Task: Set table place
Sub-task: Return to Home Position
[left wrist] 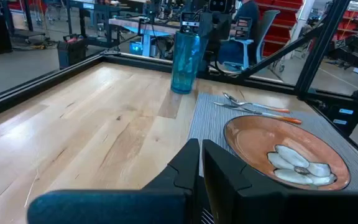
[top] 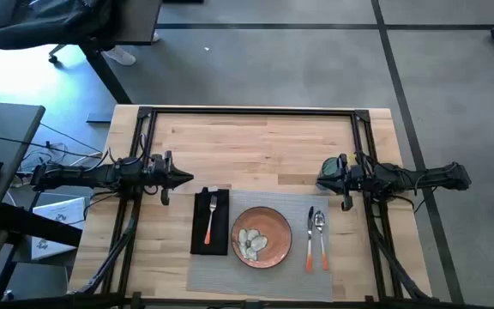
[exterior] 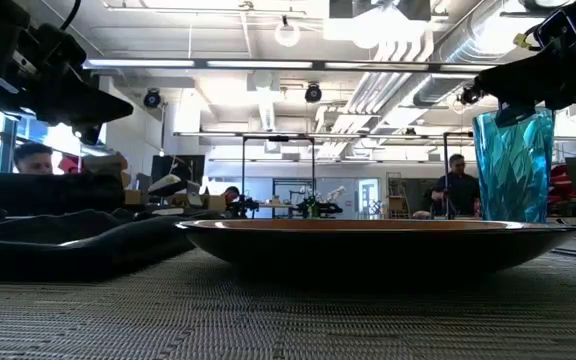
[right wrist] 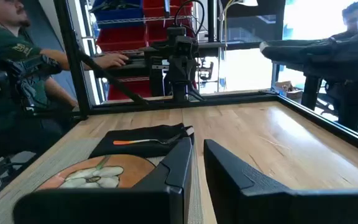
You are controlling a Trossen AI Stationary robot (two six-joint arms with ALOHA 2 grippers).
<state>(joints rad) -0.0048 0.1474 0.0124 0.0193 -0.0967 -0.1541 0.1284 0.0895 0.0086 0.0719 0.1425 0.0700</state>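
Note:
On the wooden table (top: 256, 137) lies a grey placemat (top: 273, 266) at the near edge. On it sit an orange-brown plate (top: 262, 237), a black napkin (top: 197, 232) with a fork (top: 210, 219) on top, and a knife (top: 310, 240) beside a spoon (top: 321, 236). A blue glass (left wrist: 184, 59) stands upright at the mat's far right corner. My right gripper (right wrist: 197, 149) hovers open just above the glass (exterior: 513, 165), nothing between its fingers. My left gripper (left wrist: 201, 149) is shut and hangs in the air left of the napkin.
Black frame rails (top: 251, 111) run along the table's far edge and down both sides under the arms. Bare wood lies between the mat and the far rail. A person in a green shirt (right wrist: 5, 56) sits beyond the table's left side.

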